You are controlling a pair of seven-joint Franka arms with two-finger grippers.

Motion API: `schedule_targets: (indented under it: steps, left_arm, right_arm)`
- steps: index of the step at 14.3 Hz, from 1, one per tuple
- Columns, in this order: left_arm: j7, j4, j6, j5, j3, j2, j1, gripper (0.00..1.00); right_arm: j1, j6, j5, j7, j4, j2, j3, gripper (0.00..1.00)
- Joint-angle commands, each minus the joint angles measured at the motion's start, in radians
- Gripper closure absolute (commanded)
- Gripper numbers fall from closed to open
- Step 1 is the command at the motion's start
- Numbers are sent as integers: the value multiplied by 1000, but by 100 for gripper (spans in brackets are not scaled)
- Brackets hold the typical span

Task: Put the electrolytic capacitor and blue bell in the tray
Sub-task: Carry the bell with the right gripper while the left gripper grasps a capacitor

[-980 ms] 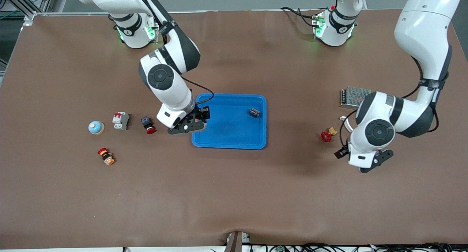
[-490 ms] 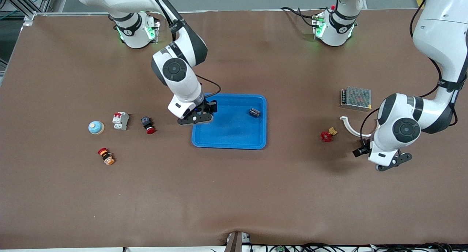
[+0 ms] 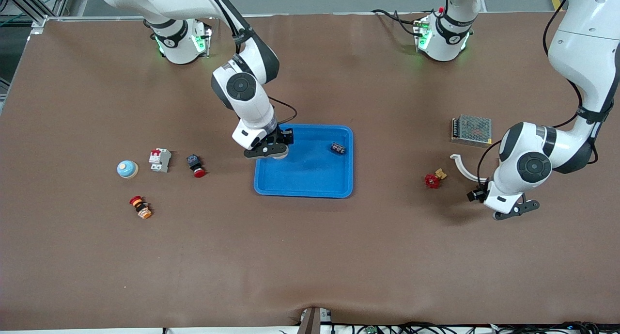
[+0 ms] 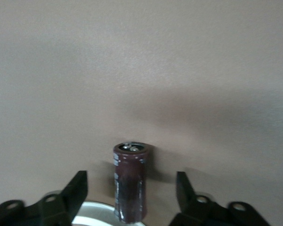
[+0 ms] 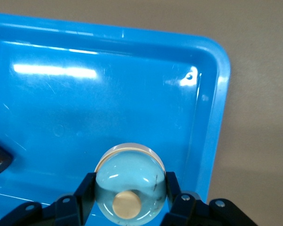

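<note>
My right gripper (image 3: 270,151) hangs over the corner of the blue tray (image 3: 304,194) toward the right arm's end. It is shut on a pale blue bell (image 5: 132,165) with a cream button, a finger on each side of the dome above the tray (image 5: 216,117) floor. My left gripper (image 3: 516,209) is low over the table at the left arm's end. Its fingers (image 4: 78,186) stand open on either side of a dark maroon electrolytic capacitor (image 4: 129,160). The capacitor lies on its side on the brown mat, with a gap on each side. It is hidden in the front view.
A small dark part (image 3: 337,149) lies in the tray. A red valve handle (image 3: 432,180), a white curved piece (image 3: 462,165) and a mesh-covered box (image 3: 472,129) sit near the left arm. A second blue bell (image 3: 127,169), a breaker (image 3: 160,159) and two push buttons (image 3: 196,165) (image 3: 140,207) lie toward the right arm's end.
The right gripper has carried the bell from beside the tray to over its corner. The left arm has swung toward its own end of the table, away from the red valve handle.
</note>
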Motion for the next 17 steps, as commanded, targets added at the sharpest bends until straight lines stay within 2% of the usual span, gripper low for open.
schedule_targets:
  steps: [1,3,6,9,12,13,14,15,17]
  left_arm:
    - [7,-19,25,30,-12,-4,31,55]
    - [0,-18,25,30,-13,2,31,77]
    - [-10,-15,25,28,-18,2,29,98]
    - [-8,-7,20,20,-24,-12,26,100]
    - [-22,2,6,13,-62,-30,26,100]
    - [-34,8,-3,11,-82,-38,26,100]
    - [-46,14,-24,11,-101,-41,26,100]
    - [-62,28,-46,11,-121,-41,26,100]
    - [-101,51,-89,11,-167,-39,24,100]
  right_arm:
    - [37,41,-6,45,-10,22,-12,78]
    - [48,79,-6,56,-18,42,-12,78]
    - [64,122,-7,59,-30,65,-15,78]
    - [71,126,-10,59,-30,76,-17,78]
    - [77,127,-10,59,-30,77,-22,78]
    - [77,127,-10,59,-30,77,-22,72]
    - [77,127,-10,59,-30,77,-20,25]
    - [77,126,-10,59,-29,77,-22,0]
    - [76,124,-10,57,-29,74,-22,0]
